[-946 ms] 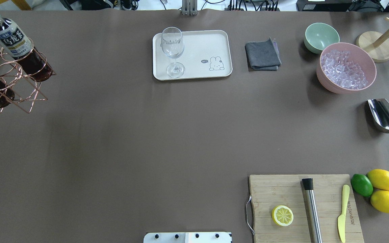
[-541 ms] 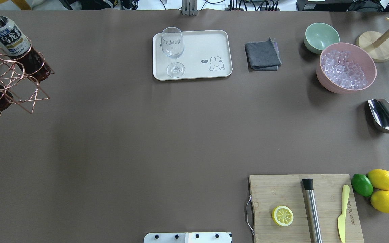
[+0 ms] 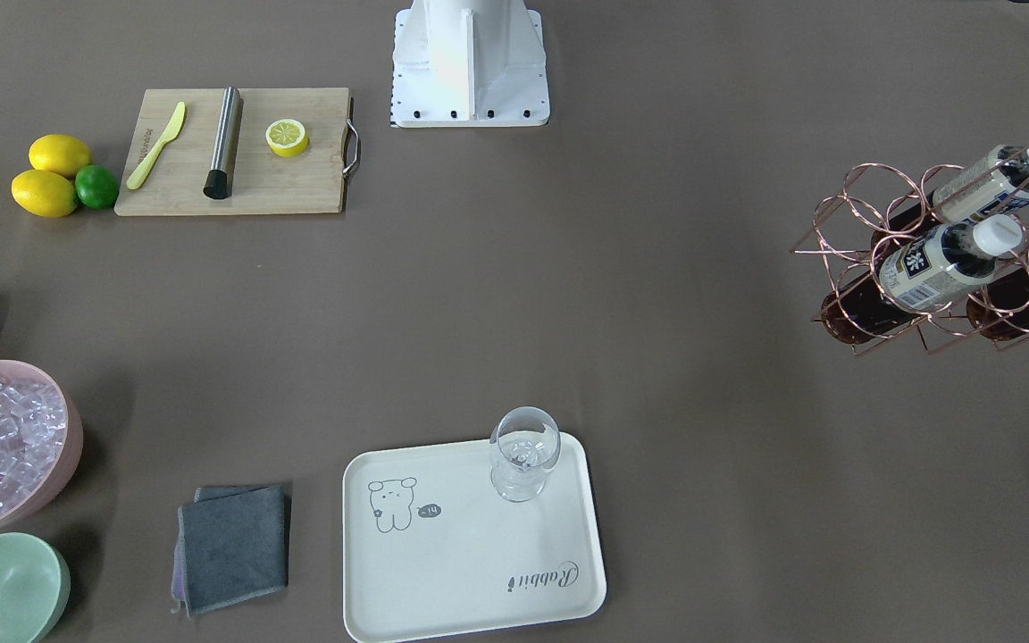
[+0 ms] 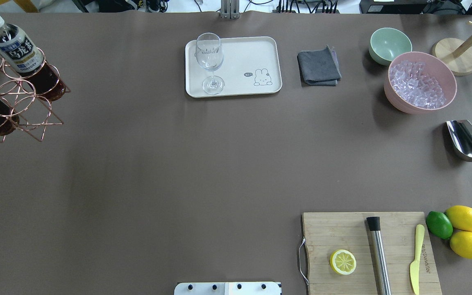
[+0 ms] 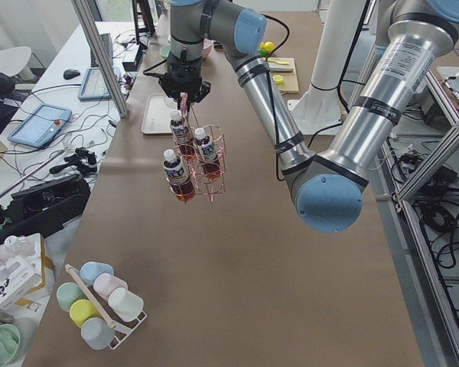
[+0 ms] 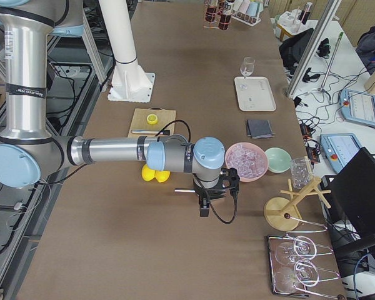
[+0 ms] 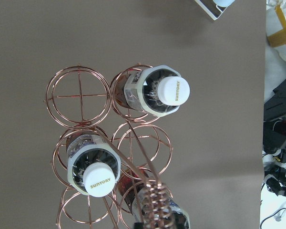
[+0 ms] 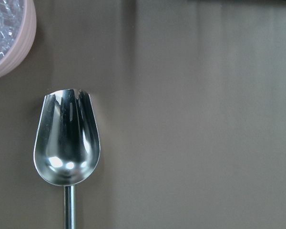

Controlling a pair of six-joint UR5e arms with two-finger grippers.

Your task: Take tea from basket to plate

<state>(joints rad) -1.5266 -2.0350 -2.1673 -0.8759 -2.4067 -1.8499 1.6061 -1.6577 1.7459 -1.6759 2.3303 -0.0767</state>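
Note:
The copper wire basket (image 4: 23,107) hangs tilted above the table's left end, with three tea bottles (image 3: 939,259) in its rings. In the left wrist view the basket (image 7: 78,95) lies below, with white caps (image 7: 174,90) showing. In the exterior left view my left gripper (image 5: 185,82) is at the top of the basket's handle; it is closed on the handle. The cream plate (image 4: 244,53) lies at the far middle and carries a wine glass (image 4: 209,61). My right gripper (image 6: 203,206) shows only in the exterior right view, above the metal scoop; I cannot tell its state.
A grey cloth (image 4: 318,66), a pale green bowl (image 4: 389,44) and a pink bowl of ice (image 4: 419,82) stand right of the plate. A metal scoop (image 8: 66,148) lies at the right edge. A cutting board (image 4: 369,252) with a lemon half, muddler and knife sits near right.
The hanging basket with its bottles has swayed slightly left, then back right. Nothing else on the table has moved.

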